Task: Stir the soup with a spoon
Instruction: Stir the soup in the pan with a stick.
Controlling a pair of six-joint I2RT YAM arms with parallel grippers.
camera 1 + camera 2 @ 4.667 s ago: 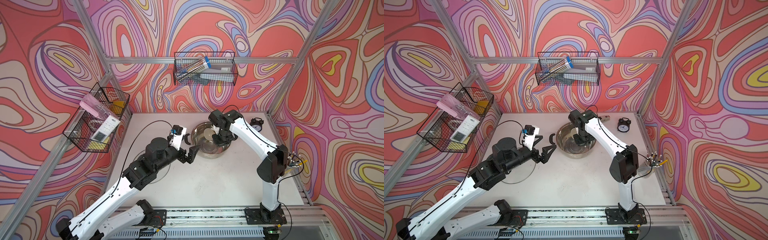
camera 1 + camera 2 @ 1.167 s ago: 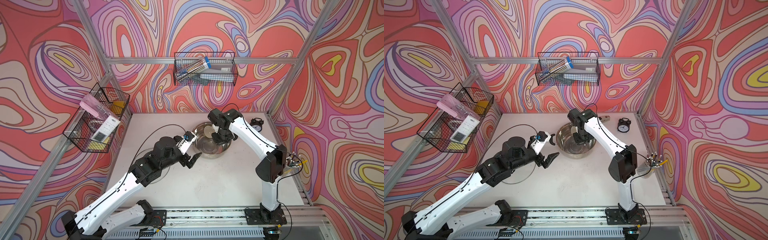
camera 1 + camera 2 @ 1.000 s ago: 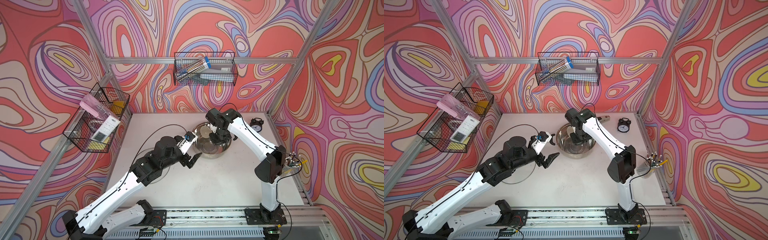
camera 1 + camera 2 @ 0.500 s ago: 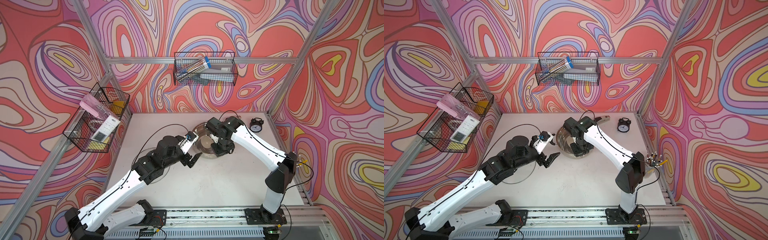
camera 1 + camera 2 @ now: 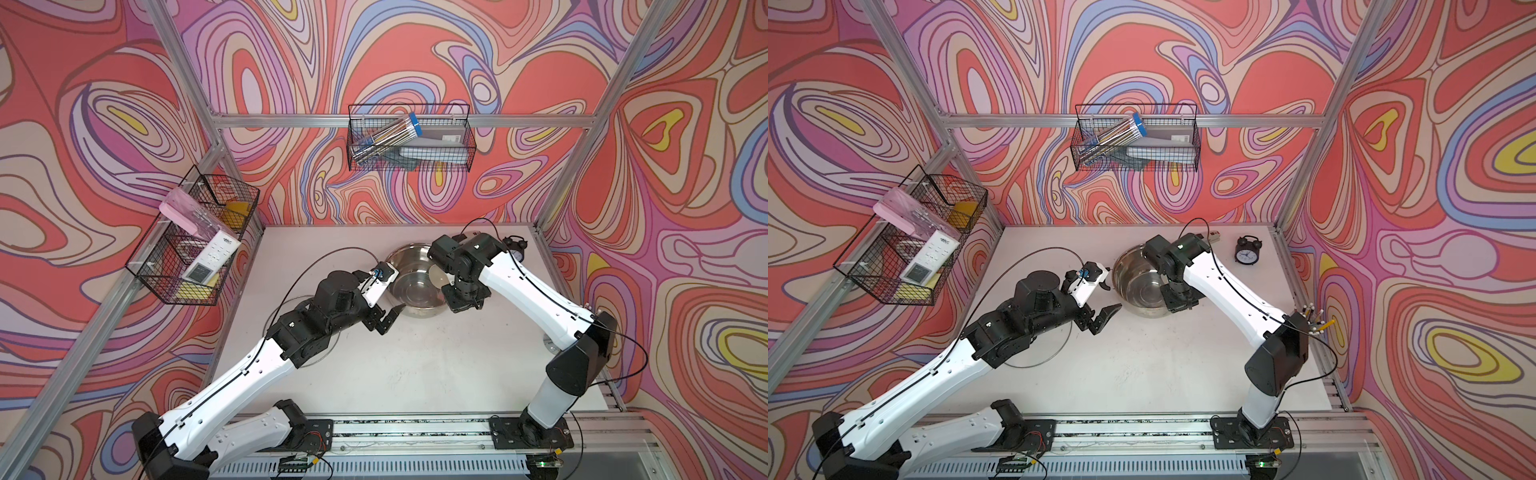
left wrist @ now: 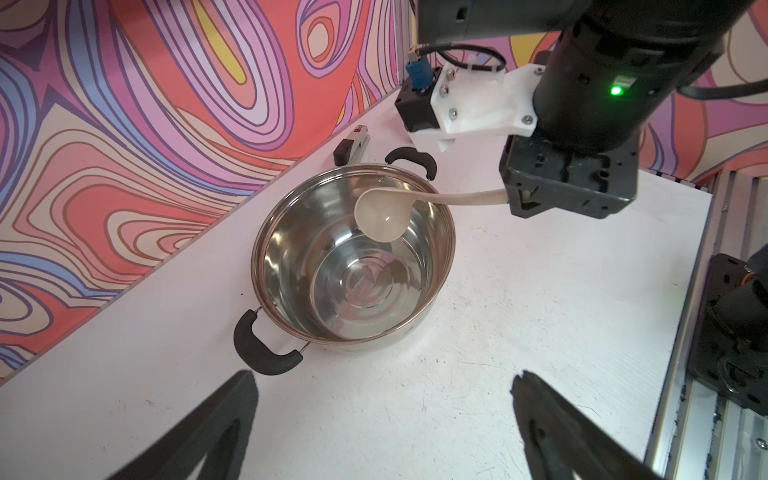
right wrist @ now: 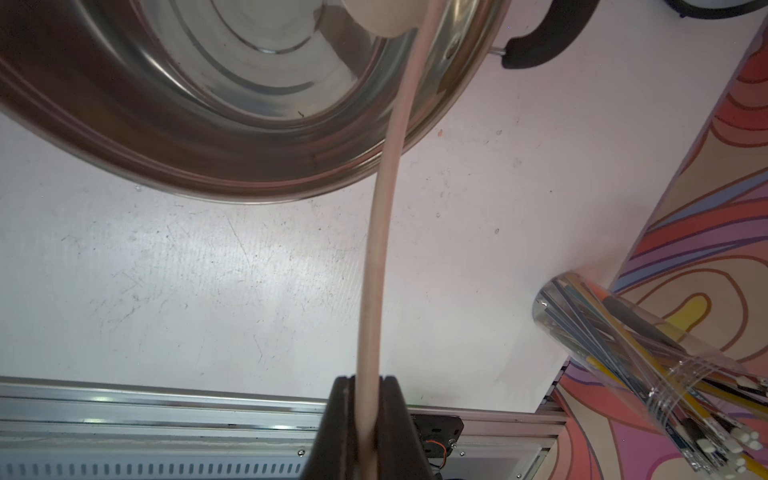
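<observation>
The shiny steel pot (image 6: pixel 291 249), black-handled with its bare ringed bottom showing, sits far-centre on the white desk (image 6: pixel 540 311). The cream ladle (image 6: pixel 382 214) hangs bowl-first above the pot's inside, its slim handle clenched in the right jaws, which hide its end; the left jaws stand released, just near-left of the pot

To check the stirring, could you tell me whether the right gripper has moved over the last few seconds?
Yes. The right gripper, shut on the ladle, has shifted from over the pot's inside toward its front right rim.
</observation>
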